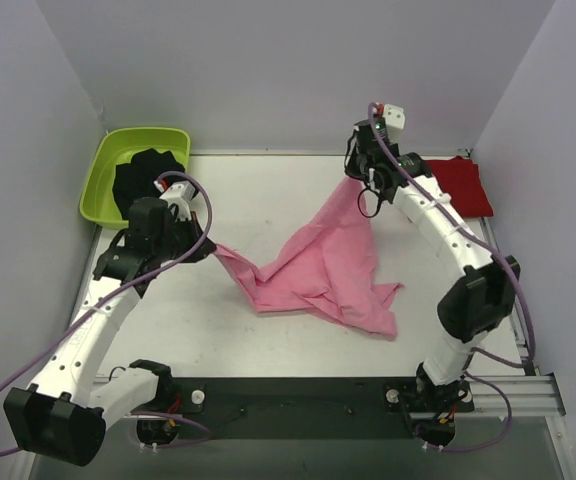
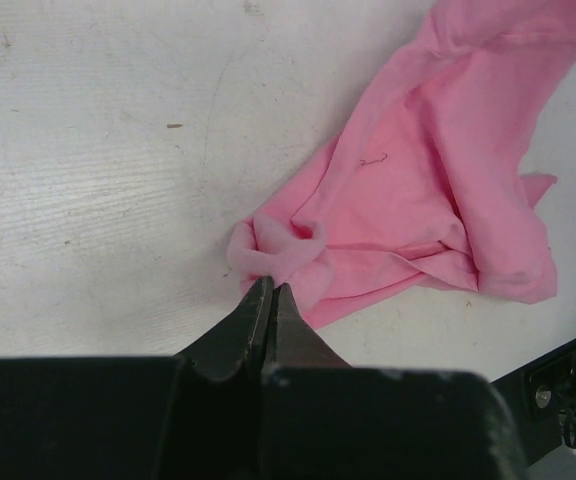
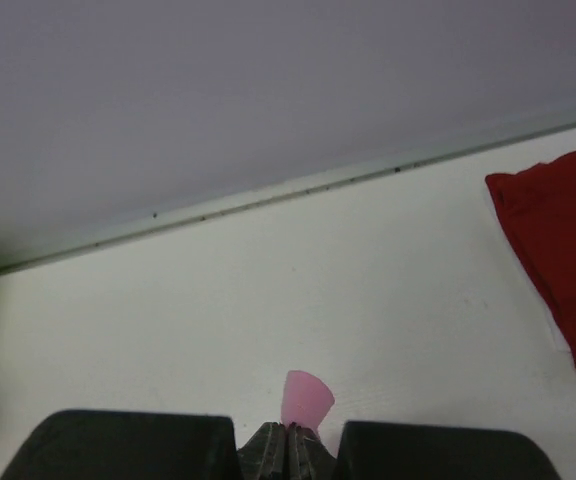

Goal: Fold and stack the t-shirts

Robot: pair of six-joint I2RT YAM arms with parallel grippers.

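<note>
Left claw: left gripper [image 2: 271,291], jaws pressed together on a puckered corner of the pink t-shirt [image 1: 323,270]; a small roll of cloth bulges just beyond the tips
Right claw: right gripper [image 3: 288,432], jaws likewise closed on the same shirt; a rounded pink tab pokes out past the tips
Shirt relative to left claw: the pinched corner is the shirt's left-most point, at the left-middle of the table [image 1: 258,190]; the rest spreads away to the right
Shirt relative to right claw: the pinched corner is the shirt's far, right-hand point, near the back wall; from it a narrow band of cloth widens toward the middle of the table
Shirt's look: light pink, plain, soft; unfolded and rumpled, drawn out between the two held corners into a rough triangle; overlapping creased folds in the middle, a pointed flap at the near right; a small dark thread or mark shows in the left wrist view
Second shirt: red t-shirt [image 1: 465,185], deep red, a compact rectangle lying at the far right corner of the table — just to the right of the right gripper, apart from the pink one
Surroundings: lime green tub [image 1: 96,185] at the far left corner, dark cloth [image 1: 146,172] inside; tabletop white and lightly scuffed
</note>
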